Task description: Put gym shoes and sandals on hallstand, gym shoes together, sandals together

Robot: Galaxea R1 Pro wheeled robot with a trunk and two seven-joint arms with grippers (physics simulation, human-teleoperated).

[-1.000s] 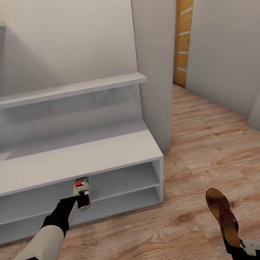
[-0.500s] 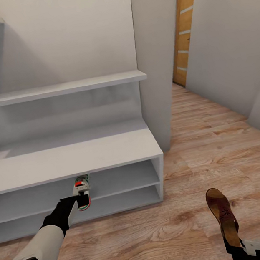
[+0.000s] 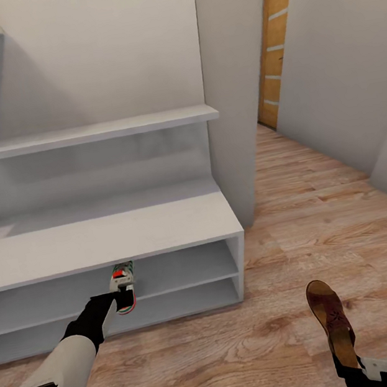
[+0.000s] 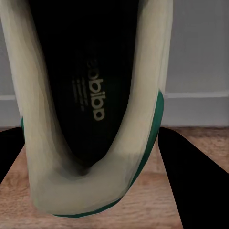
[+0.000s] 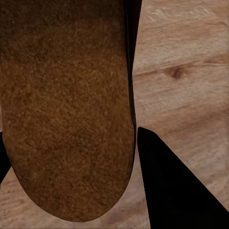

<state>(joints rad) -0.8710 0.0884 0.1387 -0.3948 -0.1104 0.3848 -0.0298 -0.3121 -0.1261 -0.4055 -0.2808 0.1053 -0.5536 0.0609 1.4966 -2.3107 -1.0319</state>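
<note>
My left gripper (image 3: pixel 118 295) is shut on a white gym shoe (image 3: pixel 124 284) with green stripe and red label, held at the front edge of the hallstand's (image 3: pixel 106 236) upper open shelf. The left wrist view looks into that gym shoe (image 4: pixel 90 109), its dark insole and white heel between my black fingers (image 4: pixel 188 186). My right gripper (image 3: pixel 356 374) is shut on the heel of a brown sandal (image 3: pixel 331 318), held above the corridor floor (image 3: pixel 245 348) at the lower right. In the right wrist view the sandal's (image 5: pixel 67 109) tan sole lies between my fingers (image 5: pixel 171 191).
A thin floating shelf (image 3: pixel 89 133) hangs above the hallstand. A grey wall pillar (image 3: pixel 232 86) stands right of the rack. The corridor runs on to a wooden door (image 3: pixel 273 48) at the far right. Open plank floor lies in front of the rack.
The head view has shifted very slightly. The left gripper holds the gym shoe at the same spot on the shelf edge, and the right gripper with the sandal has not moved.
</note>
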